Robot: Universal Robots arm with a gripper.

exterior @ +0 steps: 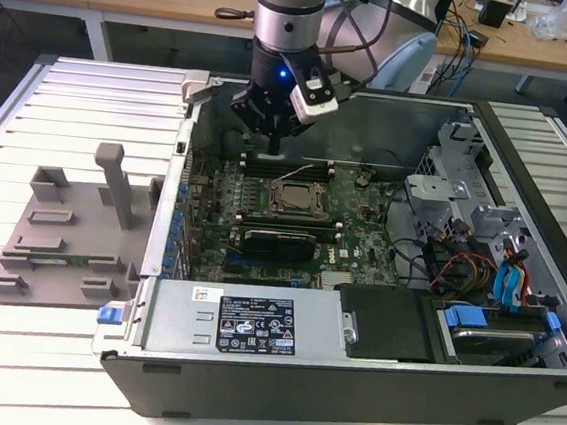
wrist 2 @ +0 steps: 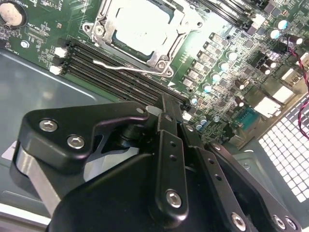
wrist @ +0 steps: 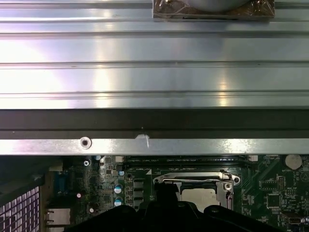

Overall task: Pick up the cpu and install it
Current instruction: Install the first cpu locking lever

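The cpu (wrist 2: 140, 26) lies flat in the metal-framed socket (wrist 2: 166, 60) on the green motherboard, its silvery-white top facing up. The exterior view places it mid-board (exterior: 298, 199), and it is also seen in the first wrist view (wrist: 200, 197). My gripper (exterior: 273, 149) hangs inside the open computer case, above the memory slots (wrist 2: 120, 77) just behind the socket. In the second wrist view its black fingers (wrist 2: 166, 104) meet at the tip, shut with nothing between them. It is apart from the cpu.
A long grey box with a label (exterior: 243, 324) lines the case's near side. A drive cage with blue and orange cables (exterior: 503, 284) is on the exterior view's right. A grey fixture (exterior: 71, 232) sits on the slatted table outside the case wall (wrist: 154, 145).
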